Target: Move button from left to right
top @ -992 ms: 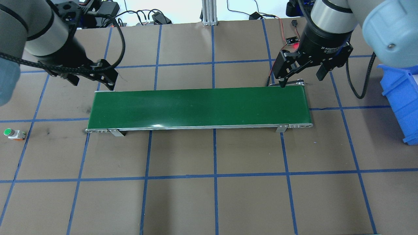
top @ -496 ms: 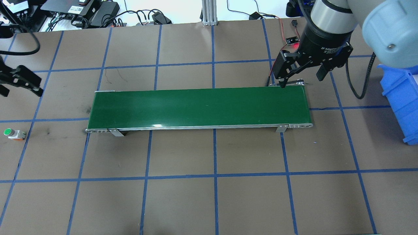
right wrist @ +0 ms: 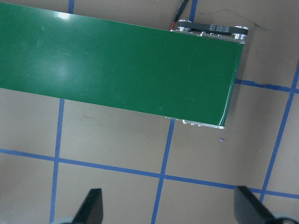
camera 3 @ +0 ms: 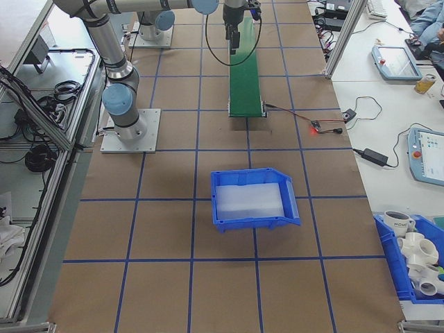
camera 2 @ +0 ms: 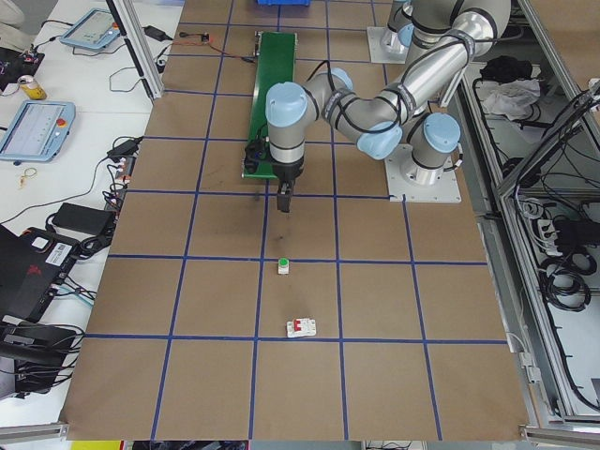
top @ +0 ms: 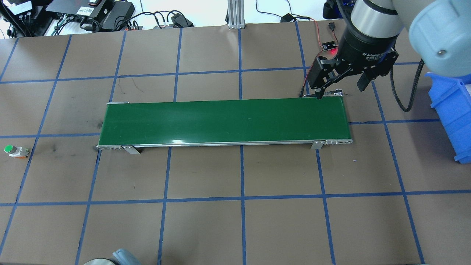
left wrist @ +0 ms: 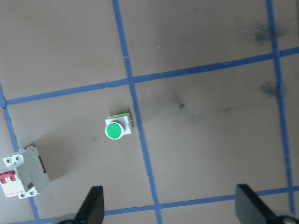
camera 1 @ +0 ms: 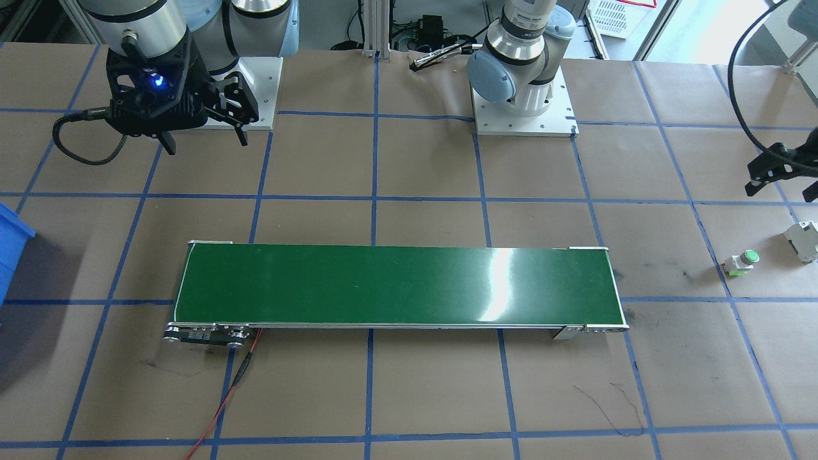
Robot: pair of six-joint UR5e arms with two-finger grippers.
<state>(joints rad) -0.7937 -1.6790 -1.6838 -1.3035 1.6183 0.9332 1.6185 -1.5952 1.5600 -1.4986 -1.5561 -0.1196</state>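
Since the earlier frame the left hand (left wrist: 169, 205) had swung out over the button (left wrist: 115, 130) with fingers apart, the right hand (top: 340, 88) apart too, and a descent off-centre could catch the grey breaker (left wrist: 22, 172) nearby.

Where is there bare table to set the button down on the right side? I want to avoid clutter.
Bare paper lies between the conveyor belt's right end and the blue bin, and along the whole near side of the belt. It is tighter behind that end, where the right gripper hovers open by a red wire. The button sits far left.
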